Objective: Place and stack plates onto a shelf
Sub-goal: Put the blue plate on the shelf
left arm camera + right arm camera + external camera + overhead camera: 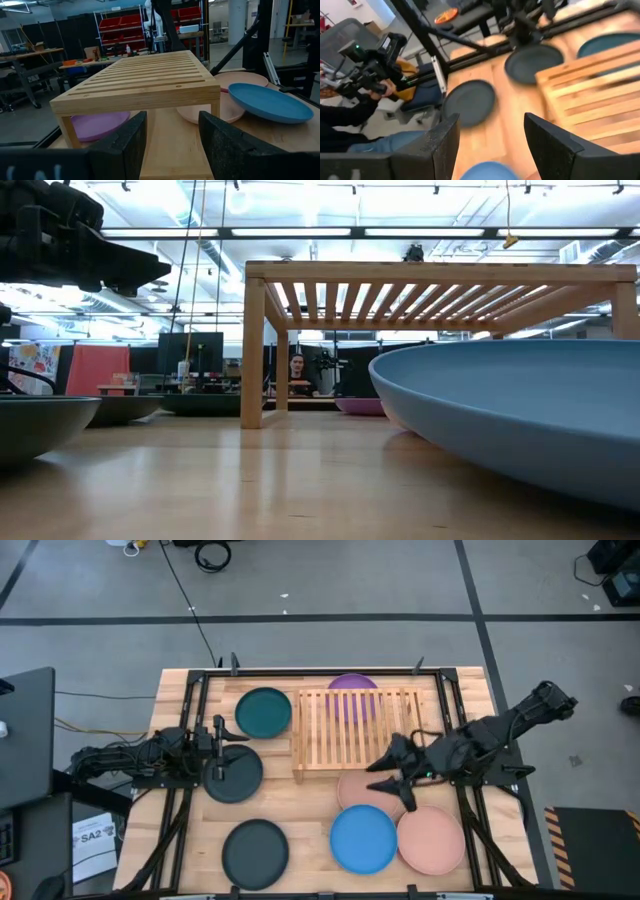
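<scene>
Beside the wooden table (300, 810), a floor sheet (92, 836) reads "SA2". Right gripper (392, 783) hangs open and empty at the shelf's (355, 730) near right corner, over a salmon plate (362, 790). Left gripper (217, 742), open too, hovers above a charcoal plate (240, 778). One purple plate (352, 688) lies under the shelf.

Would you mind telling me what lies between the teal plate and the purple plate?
In the high view, the shelf's left half lies between the teal plate and the purple plate, which sits partly under its slats.
</scene>
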You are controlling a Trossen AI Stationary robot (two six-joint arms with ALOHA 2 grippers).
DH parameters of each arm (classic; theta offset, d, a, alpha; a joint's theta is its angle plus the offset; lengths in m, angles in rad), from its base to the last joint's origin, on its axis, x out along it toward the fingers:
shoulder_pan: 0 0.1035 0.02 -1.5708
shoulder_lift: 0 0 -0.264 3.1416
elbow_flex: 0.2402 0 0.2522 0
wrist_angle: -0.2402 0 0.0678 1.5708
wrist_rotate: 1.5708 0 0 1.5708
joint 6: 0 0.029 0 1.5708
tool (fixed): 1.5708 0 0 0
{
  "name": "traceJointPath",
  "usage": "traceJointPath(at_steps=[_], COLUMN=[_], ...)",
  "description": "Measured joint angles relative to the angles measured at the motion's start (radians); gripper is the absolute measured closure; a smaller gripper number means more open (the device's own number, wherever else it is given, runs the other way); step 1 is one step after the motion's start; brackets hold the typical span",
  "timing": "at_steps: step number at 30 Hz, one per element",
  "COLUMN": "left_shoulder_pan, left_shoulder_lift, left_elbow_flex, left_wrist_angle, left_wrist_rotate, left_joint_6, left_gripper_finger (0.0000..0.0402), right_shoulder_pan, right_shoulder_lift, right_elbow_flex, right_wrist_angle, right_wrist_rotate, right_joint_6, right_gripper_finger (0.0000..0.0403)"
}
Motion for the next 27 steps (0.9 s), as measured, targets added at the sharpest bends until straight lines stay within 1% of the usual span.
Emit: traceJointPath(at_steps=[4, 11, 15, 20, 27], left_shoulder_pan=[0.0, 0.0, 0.0, 0.0, 0.0], left_shoulder_lift=[0.0, 0.0, 0.0, 0.0, 0.0], left_elbow_flex=[0.0, 0.0, 0.0, 0.0, 0.0], left_wrist_angle=[0.0, -0.001, -0.001, -0.001, -0.001], left_wrist_rotate=[0.0, 0.0, 0.0, 0.0, 0.0], left_joint_6=[0.0, 0.0, 0.0, 0.0, 0.0], left_gripper_finger=[0.0216, 0.0216, 0.0216, 0.0216, 0.0216], right_shoulder_pan=[0.048, 0.128, 0.169, 0.199, 0.206], right_shoulder_lift=[0.075, 0.181, 0.246, 0.315, 0.38], right_elbow_flex=[0.024, 0.024, 0.024, 0.024, 0.024], right_wrist_angle=[-0.043, -0.191, -0.282, -0.392, -0.517], right_wrist_rotate=[-0.012, -0.013, -0.018, -0.064, -0.113], right_joint_6=[0.066, 0.342, 0.453, 0.551, 0.673], right_gripper_finger=[0.0179, 0.0185, 0.0188, 0.019, 0.019])
